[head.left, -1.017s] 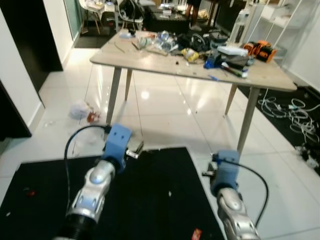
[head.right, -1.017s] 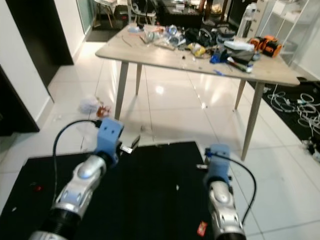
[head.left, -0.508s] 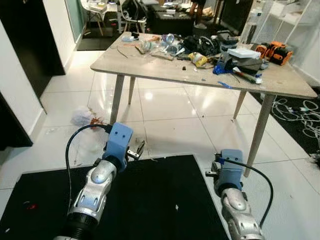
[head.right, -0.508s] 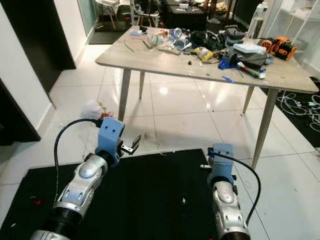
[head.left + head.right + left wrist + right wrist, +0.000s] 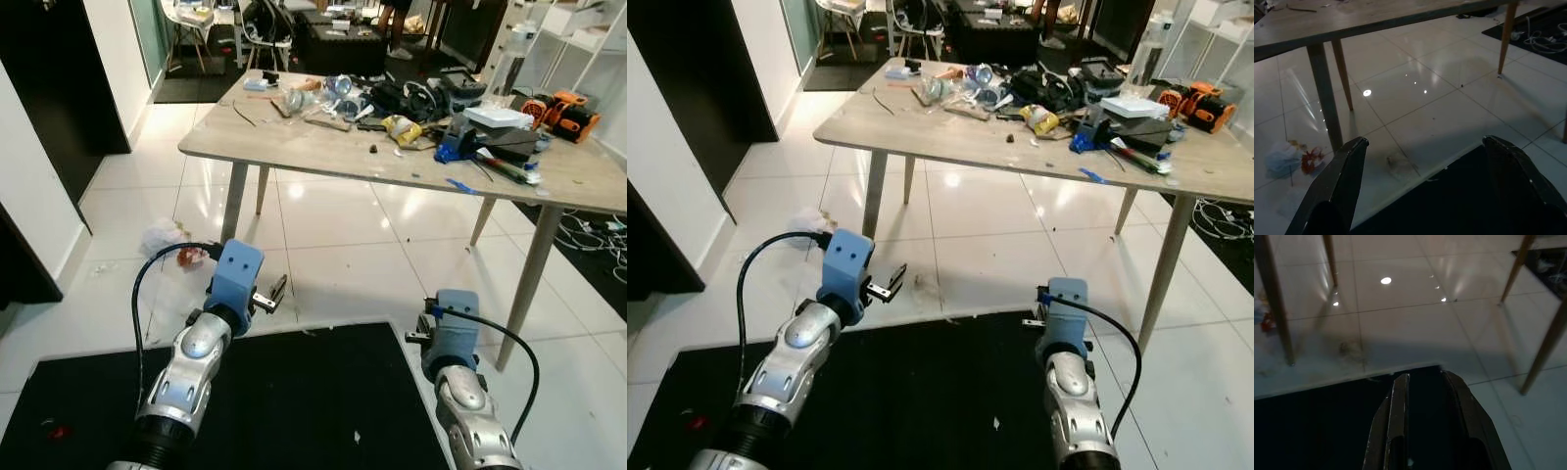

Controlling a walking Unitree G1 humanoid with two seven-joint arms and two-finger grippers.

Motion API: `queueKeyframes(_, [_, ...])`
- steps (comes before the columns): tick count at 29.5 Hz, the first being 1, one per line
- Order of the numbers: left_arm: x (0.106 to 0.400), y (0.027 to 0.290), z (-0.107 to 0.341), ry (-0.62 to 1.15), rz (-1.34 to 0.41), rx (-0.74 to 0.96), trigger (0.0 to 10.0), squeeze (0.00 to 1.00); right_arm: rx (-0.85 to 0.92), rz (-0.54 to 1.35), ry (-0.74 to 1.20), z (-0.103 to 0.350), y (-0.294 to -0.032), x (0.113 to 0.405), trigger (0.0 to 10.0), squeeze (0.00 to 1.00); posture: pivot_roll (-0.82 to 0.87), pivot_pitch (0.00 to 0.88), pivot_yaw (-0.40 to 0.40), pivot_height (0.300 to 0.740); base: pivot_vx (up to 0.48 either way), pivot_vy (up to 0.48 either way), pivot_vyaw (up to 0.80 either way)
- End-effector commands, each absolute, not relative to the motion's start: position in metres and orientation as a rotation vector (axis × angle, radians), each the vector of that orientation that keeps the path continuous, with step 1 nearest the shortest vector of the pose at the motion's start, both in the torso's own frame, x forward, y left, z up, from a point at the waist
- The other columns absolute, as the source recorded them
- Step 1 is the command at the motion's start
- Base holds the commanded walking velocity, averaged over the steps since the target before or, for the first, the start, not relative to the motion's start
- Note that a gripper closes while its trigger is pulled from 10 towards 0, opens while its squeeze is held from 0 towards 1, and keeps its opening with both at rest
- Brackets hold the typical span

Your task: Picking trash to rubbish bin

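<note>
Trash (image 5: 165, 238), a crumpled pale wad with a red scrap beside it, lies on the white tiled floor (image 5: 333, 245) near the front-left leg of the wooden surface (image 5: 323, 147), ahead and to the left of the robot. Head views show both arms raised over a black mat (image 5: 274, 411), with the surface's cluttered top: cables, an orange tool (image 5: 566, 106), a blue item (image 5: 453, 149) and wrappers. Left wrist view shows the left pincer (image 5: 1425, 161) released, its fingers (image 5: 1347, 171) spread wide, and the same trash (image 5: 1288, 157) beyond them by the surface's leg. Right wrist view shows the right pincer (image 5: 1424, 404) partly open, fingers a little apart with nothing between them, above the mat's edge; a small dust clump (image 5: 1349, 348) lies on the tiles. No writing or brand can be read.
</note>
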State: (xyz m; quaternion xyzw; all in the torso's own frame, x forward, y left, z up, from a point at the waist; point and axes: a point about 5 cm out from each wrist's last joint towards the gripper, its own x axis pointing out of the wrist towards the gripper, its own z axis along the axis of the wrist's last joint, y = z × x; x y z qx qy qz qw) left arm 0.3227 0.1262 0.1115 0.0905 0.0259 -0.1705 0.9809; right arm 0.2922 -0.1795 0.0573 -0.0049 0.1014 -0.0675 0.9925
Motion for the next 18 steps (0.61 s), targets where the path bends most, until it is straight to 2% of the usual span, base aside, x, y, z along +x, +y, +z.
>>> queueKeyframes(1, [0.3217,0.1247,0.1087,0.066,-0.354,0.185,10.0,0.0,-0.008,-0.15,0.221,0.0542,-0.1842,0.2896,10.0,0.0,-0.08,0.07,-0.01,0.74,0.368,0.0,0.0])
queueKeyframes(13, [0.3214,0.1239,0.1086,0.066,-0.353,0.184,10.0,0.0,0.002,-0.157,0.224,0.0547,-0.1863,0.2896,10.0,0.0,-0.09,0.072,-0.01,0.74,0.367,0.0,0.0])
queueKeyframes(18, [0.3214,0.1243,0.109,0.065,-0.352,0.185,10.0,0.0,0.002,-0.152,0.216,0.056,-0.186,0.29,10.0,0.0,-0.09,0.073,-0.01,0.74,0.368,0.0,-0.53])
